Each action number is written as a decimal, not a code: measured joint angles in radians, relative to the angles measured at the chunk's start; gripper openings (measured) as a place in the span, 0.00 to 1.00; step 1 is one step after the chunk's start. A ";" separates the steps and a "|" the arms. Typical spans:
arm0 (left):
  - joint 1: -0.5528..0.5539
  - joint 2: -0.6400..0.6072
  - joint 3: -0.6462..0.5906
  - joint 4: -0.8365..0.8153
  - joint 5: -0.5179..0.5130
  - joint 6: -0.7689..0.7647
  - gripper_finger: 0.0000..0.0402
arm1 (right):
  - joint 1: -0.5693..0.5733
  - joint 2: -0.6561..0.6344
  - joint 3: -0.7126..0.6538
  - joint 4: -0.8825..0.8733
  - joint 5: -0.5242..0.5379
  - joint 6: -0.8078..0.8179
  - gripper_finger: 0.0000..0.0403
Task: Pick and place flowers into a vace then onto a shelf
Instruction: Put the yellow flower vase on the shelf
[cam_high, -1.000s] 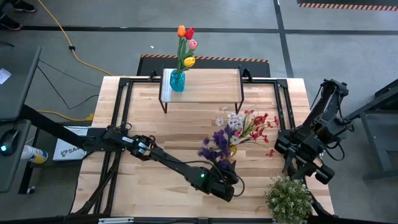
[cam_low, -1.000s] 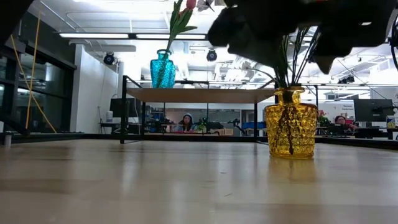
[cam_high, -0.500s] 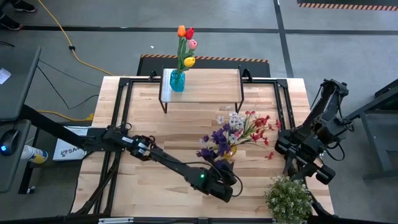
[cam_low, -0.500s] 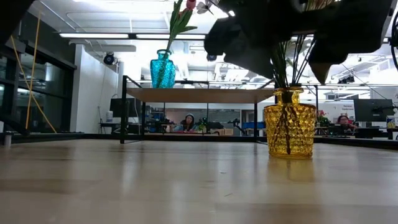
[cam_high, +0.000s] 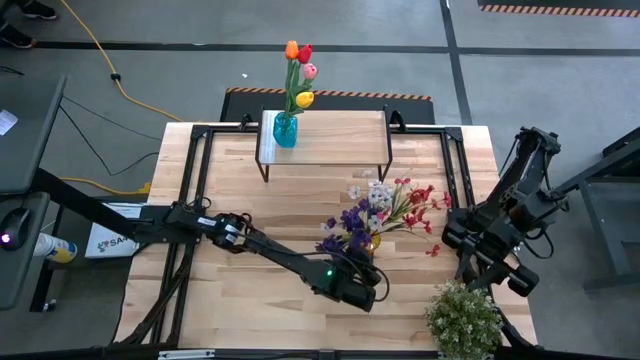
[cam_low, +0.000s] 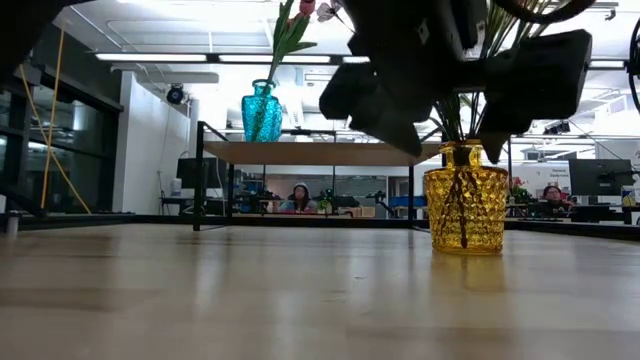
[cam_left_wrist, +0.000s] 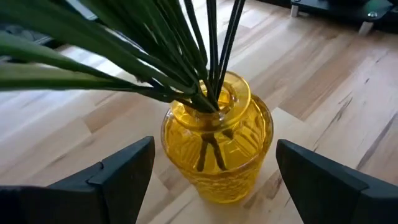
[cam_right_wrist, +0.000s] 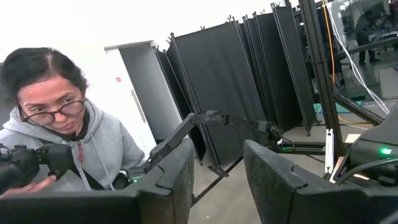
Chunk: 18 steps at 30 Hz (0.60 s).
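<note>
A yellow glass vase (cam_left_wrist: 217, 146) stands on the table right of centre and holds purple, white and red sprays (cam_high: 385, 212) on green stems. My left gripper (cam_left_wrist: 214, 149) is open on the vase's near side. Its two fingers stand on either side of the vase without touching it. A blue vase (cam_high: 285, 131) with orange, red, pink and yellow tulips (cam_high: 300, 70) stands on the left end of the shelf (cam_high: 335, 140) at the far edge. My right gripper (cam_right_wrist: 217, 168) is held up at the table's right side, open, with nothing between its fingers.
A bushy pale-green potted plant (cam_high: 462, 320) stands at the near right corner, close to the right arm. Black frame rails (cam_high: 195, 180) run along the table's left and right sides. A person in a grey hoodie (cam_right_wrist: 68, 149) is beyond the table.
My left gripper has moved toward the far edge, closer to the yellow vase. It has come down and rolled, so its open fingers now flank the vase's upper part. The vase has stayed in place, but its flowers have shifted a little.
</note>
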 joint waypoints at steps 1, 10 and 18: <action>0.002 0.000 -0.003 0.010 0.003 -0.002 0.92 | 0.000 0.000 0.000 -0.003 -0.001 0.008 0.32; 0.001 0.000 -0.007 0.035 -0.038 0.001 0.92 | 0.000 0.000 0.000 -0.016 -0.002 0.014 0.32; 0.009 0.000 -0.007 0.133 -0.057 0.035 0.92 | 0.000 0.000 0.000 -0.016 0.009 0.009 0.32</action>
